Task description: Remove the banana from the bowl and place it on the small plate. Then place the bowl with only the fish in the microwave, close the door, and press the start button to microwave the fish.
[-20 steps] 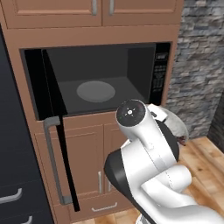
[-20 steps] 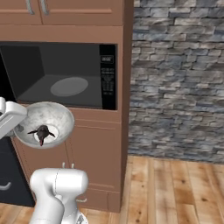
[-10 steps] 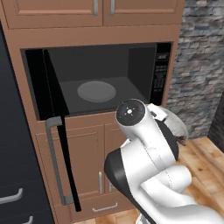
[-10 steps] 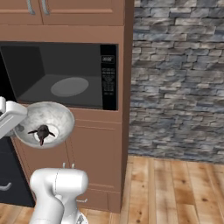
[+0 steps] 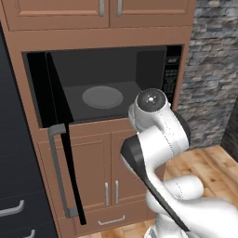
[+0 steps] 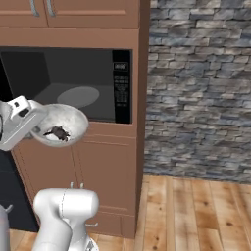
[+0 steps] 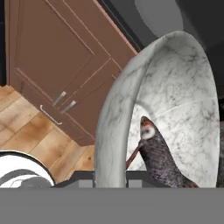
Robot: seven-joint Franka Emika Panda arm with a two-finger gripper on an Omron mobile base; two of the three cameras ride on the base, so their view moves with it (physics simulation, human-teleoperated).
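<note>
My gripper (image 6: 33,126) is shut on the near rim of the white mottled bowl (image 6: 66,120), held tilted in front of the cabinet just below the open microwave (image 6: 122,83). In the bowl lies the dark fish (image 6: 58,132). The hand view has the bowl (image 7: 183,87) on edge, the fish (image 7: 159,159) inside it, and the gripper (image 7: 111,177) clamped on the rim. The microwave (image 5: 172,74) has a grey turntable (image 5: 102,97) in its cavity. Its black door (image 5: 60,139) stands swung out to the left. The banana and the small plate are out of view.
Brown cabinet doors (image 5: 107,167) sit under the microwave, and more cabinets are above it. A grey stone wall (image 6: 196,98) rises at the right over a wooden floor (image 6: 186,211). A tall black appliance (image 5: 14,186) stands left of the open door.
The arm has lifted the bowl with the fish upward and slightly toward the microwave opening. The grip on the rim is unchanged.
</note>
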